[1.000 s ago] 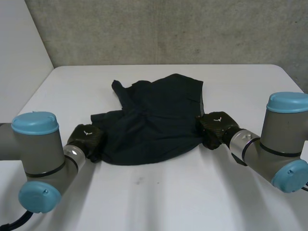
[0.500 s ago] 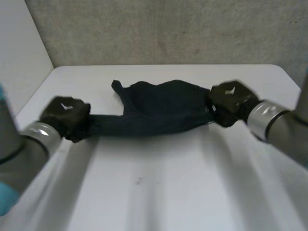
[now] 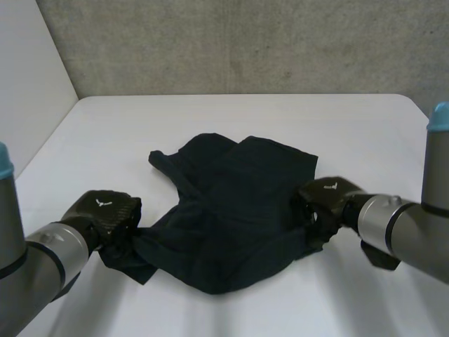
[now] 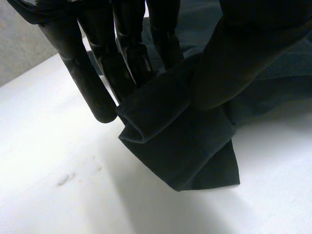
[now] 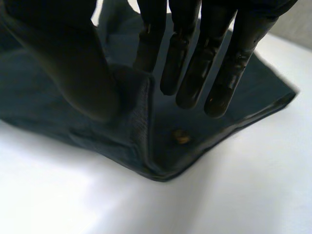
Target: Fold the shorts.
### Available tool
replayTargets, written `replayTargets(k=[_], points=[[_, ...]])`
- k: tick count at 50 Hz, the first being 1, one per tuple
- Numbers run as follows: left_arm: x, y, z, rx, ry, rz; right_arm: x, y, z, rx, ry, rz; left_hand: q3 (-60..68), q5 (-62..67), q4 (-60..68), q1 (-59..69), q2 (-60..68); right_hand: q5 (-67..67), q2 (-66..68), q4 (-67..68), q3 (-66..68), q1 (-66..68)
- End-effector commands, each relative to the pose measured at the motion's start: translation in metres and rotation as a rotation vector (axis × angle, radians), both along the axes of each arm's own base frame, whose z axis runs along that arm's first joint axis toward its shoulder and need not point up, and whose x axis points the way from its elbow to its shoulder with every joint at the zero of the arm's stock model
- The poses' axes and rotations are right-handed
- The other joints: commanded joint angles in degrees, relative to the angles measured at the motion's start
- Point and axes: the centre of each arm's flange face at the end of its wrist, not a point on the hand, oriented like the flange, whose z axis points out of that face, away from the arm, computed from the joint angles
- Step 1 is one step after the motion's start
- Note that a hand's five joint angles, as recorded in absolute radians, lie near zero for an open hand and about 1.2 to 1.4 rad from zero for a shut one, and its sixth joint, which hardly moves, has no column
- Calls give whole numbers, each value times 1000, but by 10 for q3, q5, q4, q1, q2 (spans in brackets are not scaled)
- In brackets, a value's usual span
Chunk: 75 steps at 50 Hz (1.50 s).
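Both the left hand [image 3: 105, 214] and the right hand [image 3: 324, 203] pinch side edges of the crumpled black cloth shorts [image 3: 224, 210] in the middle of the white bench [image 3: 365, 126], so they should probably hold tight, lift level and lay the cloth down smooth.

Soft, even light brightens the smooth white table [image 3: 231, 119], the crumpled black fabric shorts [image 3: 231, 210] casting a faint grey shadow beneath their edge.
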Motion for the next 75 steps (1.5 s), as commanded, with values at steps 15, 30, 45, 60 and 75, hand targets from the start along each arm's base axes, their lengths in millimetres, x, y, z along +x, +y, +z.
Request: replayTargets(k=[15, 30, 45, 60, 75], points=[[-8, -26, -7, -17, 17, 18, -7, 41, -23, 65, -32, 38, 122, 147, 113, 146, 114, -148, -137, -135, -134, -69], [-5, -38, -22, 23, 2, 43, -8, 45, -43, -15, 87, -1, 122, 147, 113, 146, 114, -164, -153, -152, -151, -86], [-5, -60, -27, 9, 4, 72, -15, 66, -56, 88, 128, 13, 122, 147, 113, 146, 114, -163, -152, -151, -149, -84], [-5, -59, -37, 31, -23, 88, -6, 44, -52, -68, 68, 12, 122, 147, 113, 146, 114, 298, 309, 310, 311, 376], [-38, -153, 81, -518, 184, 121, 50, -76, 69, -696, 82, -21, 122, 147, 113, 146, 114, 298, 309, 310, 311, 376]])
